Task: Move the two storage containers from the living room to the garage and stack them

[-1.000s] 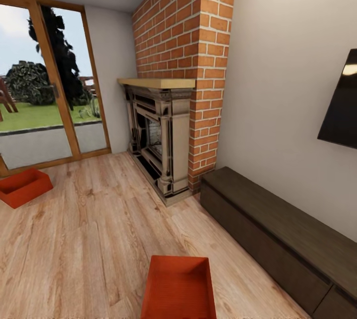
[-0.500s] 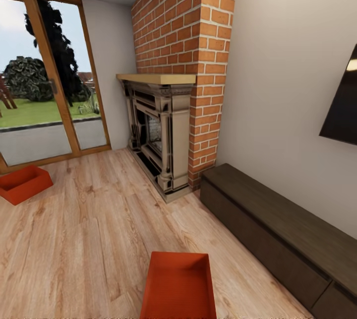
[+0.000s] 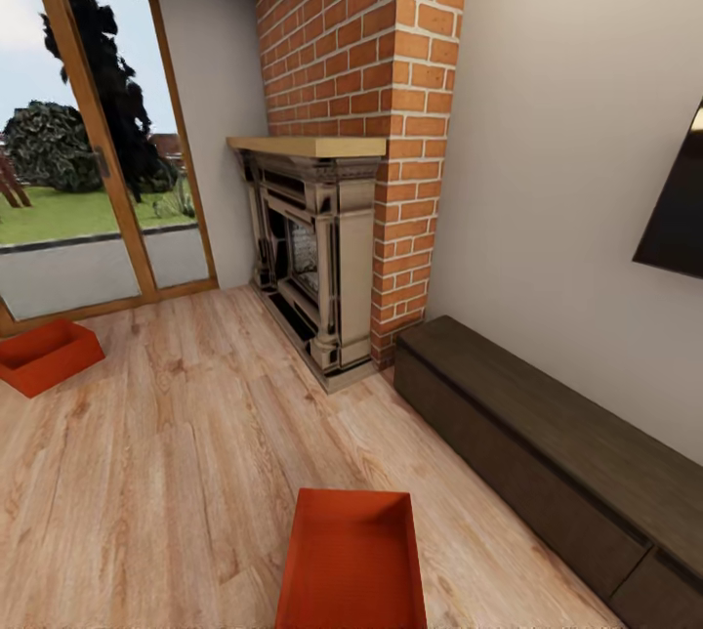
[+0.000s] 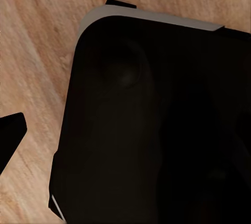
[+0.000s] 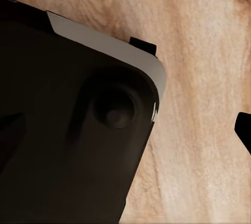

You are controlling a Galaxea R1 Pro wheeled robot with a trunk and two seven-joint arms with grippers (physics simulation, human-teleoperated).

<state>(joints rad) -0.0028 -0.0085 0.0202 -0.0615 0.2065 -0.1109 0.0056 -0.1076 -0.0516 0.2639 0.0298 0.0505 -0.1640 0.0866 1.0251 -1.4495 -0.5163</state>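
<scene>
Left wrist view: large matte black body panel with a rounded corner, edged by a pale grey rim. Faint circular recess moulded into the black surface. Small black tab projects past the rim. A thin white line marks the panel's other corner. Separate black pointed piece enters at the frame edge; cannot tell what part it is.

Right wrist view: matching black panel, rounded corner, pale grey rim, small black tab beyond it. Round knob-like boss set in a shallow circular recess. Another black sliver at the frame edge.
</scene>
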